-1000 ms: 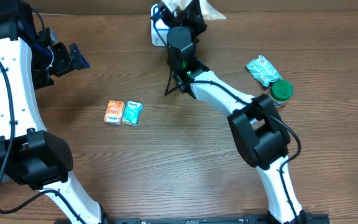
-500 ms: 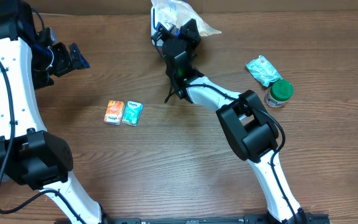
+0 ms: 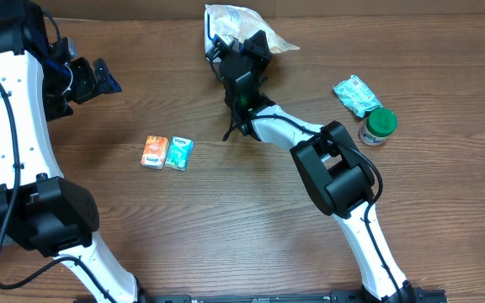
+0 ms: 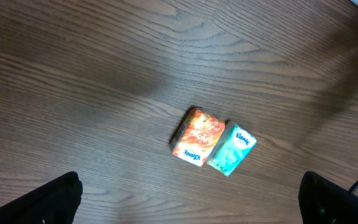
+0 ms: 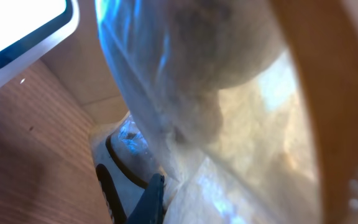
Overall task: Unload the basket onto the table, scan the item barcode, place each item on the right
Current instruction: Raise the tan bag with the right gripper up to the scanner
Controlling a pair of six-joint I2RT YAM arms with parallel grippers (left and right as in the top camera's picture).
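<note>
From overhead: pinching a clear plastic bag (image 3: 236, 18) in the right gripper (image 3: 244, 49), jaws pressed together on the film, right beside the white scanner (image 3: 211, 44) at the far edge of the table (image 3: 251, 219). Holding the left gripper (image 3: 99, 77) well to the left of the scanner, jaws spread wide, nothing between them. Also lying on the wood: an orange tissue pack (image 3: 152, 151) and a teal tissue pack (image 3: 179, 153), touching each other, nearer than the scanner and a little to its left. A green packet (image 3: 357, 93) and a green-lidded jar (image 3: 381, 124) well to the scanner's right.

From the left wrist: looking straight down on the same two packs, side by side, with the dark fingers (image 4: 48, 199) far apart at the bottom corners.

From the right wrist: pressed close against crumpled, blurred film. Probably the scanner's bright window in the upper left corner, just beside the bag. No barcode to be made out anywhere.

As for risks: may get no read if the code faces away from the scanner, or hides under a crease or glare in the plastic. May drop or swing the load, gripped only by thin loose film. Could knock the scanner askew, working this close to it.
</note>
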